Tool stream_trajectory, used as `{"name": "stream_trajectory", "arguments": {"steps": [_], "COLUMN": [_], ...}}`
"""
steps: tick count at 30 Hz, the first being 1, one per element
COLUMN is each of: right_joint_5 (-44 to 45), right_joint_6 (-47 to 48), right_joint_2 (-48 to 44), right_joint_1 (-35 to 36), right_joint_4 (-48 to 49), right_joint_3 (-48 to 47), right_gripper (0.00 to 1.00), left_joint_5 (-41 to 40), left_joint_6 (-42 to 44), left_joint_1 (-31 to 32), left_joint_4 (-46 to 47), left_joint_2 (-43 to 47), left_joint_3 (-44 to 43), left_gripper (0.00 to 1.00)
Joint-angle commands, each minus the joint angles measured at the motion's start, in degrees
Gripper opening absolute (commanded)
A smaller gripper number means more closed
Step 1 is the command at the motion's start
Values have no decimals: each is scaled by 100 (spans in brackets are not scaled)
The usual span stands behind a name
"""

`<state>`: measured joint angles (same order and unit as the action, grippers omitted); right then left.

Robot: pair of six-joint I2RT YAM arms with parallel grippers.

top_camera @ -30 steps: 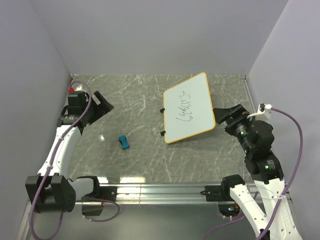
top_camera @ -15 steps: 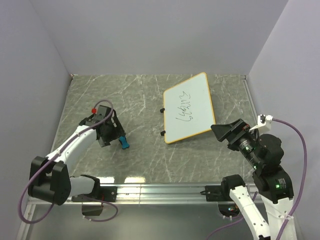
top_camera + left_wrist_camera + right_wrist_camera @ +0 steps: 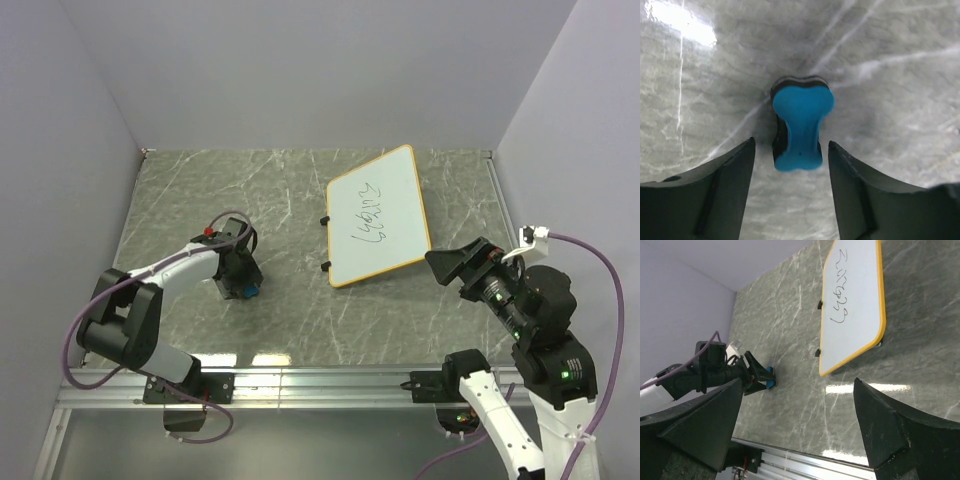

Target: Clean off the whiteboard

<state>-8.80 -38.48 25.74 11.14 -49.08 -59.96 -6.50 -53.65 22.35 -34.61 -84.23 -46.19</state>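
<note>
The whiteboard [image 3: 378, 215] is propped at a slant at the table's back right, white with an orange-yellow rim, two black tabs on its left edge and dark scribbles in the middle. It also shows in the right wrist view [image 3: 852, 305]. The small blue eraser [image 3: 249, 291] lies on the table left of the board. My left gripper [image 3: 240, 283] is open and low over the eraser [image 3: 801, 125]. The eraser's near end sits between the two fingertips [image 3: 742, 160], and neither touches it. My right gripper [image 3: 450, 265] is open and empty. It hovers by the board's near right corner.
The table is grey-green marble with lilac walls at the left, back and right. An aluminium rail [image 3: 330, 380] runs along the near edge. The right wrist view also shows the left gripper [image 3: 757, 377] at the eraser [image 3: 769, 377].
My left arm has swung from the far left wall across to the eraser and lowered over it. My right gripper has drawn back a little from the board's right edge.
</note>
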Motion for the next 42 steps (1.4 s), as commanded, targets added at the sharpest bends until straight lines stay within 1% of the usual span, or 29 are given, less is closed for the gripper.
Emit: {"name": "stream_trajectory", "arguments": {"steps": [1,2,3,5,6,8,9,10,11,12,14,15,16,19,20,22,23,24,26,27,29,31,32,34,38,40,42], "right_joint_5": [36,-8,-8,18,18,-17,-78,-165,-271,-463,-518,-544,-596,-632,-606,-431,-369,-290,-1,70,229,159,107,-87,-701,-974,-1202], "right_joint_6": [218,227,244,271,288,323,358,385,437,446,447,455,464,446,525,578,639,675,823,877,947,956,930,878,763,702,675], "right_joint_2": [203,247,317,370,432,485,546,599,678,922,1361,1808,2030,2716,2883,3419,3612,4023,4403,4735,5175,5458,5590,5977,6609,6795,7006], "right_joint_1": [55,64,55,55,55,73,99,108,99,108,99,91,90,3,-23,-190,-286,-348,-524,-577,-761,-893,-990,-1026,-1035,-1035,-1026], "right_joint_4": [56,83,91,118,118,179,206,241,328,355,207,188,223,487,609,549,444,347,163,136,170,258,363,565,1057,1216,1348], "right_joint_3": [-252,-270,-288,-323,-366,-402,-419,-428,-428,-481,-656,-822,-867,-1104,-1210,-1701,-1885,-2279,-2659,-2948,-3213,-3311,-3329,-3338,-3092,-3074,-3021], "right_gripper": [98,98,97,97,97,98,98,98,98,98,97,96,93,93,93,93,93,93,93,93,93,93,93,90,87,85,84], "left_joint_5": [-281,-325,-360,-422,-448,-483,-484,-492,-449,-405,-326,-360,-387,-378,-352,-186,-115,-27,271,351,596,807,1035,1212,1721,1784,1863], "left_joint_6": [-172,-172,-190,-172,-164,-155,-137,-146,-137,-68,47,187,275,714,828,1163,1251,1417,1576,1672,1761,1796,1814,1928,2148,2174,2157], "left_joint_1": [33,33,33,33,33,33,33,33,33,33,76,111,199,288,296,288,288,296,331,340,375,410,437,560,832,990,1096], "left_joint_4": [288,332,323,323,323,323,315,288,279,297,359,332,245,86,16,-54,-185,-230,-239,-213,-152,-64,-37,121,253,192,253], "left_joint_2": [-103,-120,-199,-270,-339,-375,-427,-437,-437,-419,-306,-174,-121,-24,-67,-207,-435,-550,-770,-954,-1217,-1376,-1508,-1605,-1973,-2115,-2203], "left_joint_3": [23,-3,-12,-100,-109,-135,-162,-170,-171,-171,-232,-310,-407,-1004,-1371,-1794,-2310,-2559,-3146,-3307,-3649,-3826,-3966,-4133,-4476,-4748,-4820], "left_gripper": [62,59,53,45,35,24,10,4,0,0,0,0,0,0,0,0,0,0,0,0,0,0,0,0,0,0,0]}}
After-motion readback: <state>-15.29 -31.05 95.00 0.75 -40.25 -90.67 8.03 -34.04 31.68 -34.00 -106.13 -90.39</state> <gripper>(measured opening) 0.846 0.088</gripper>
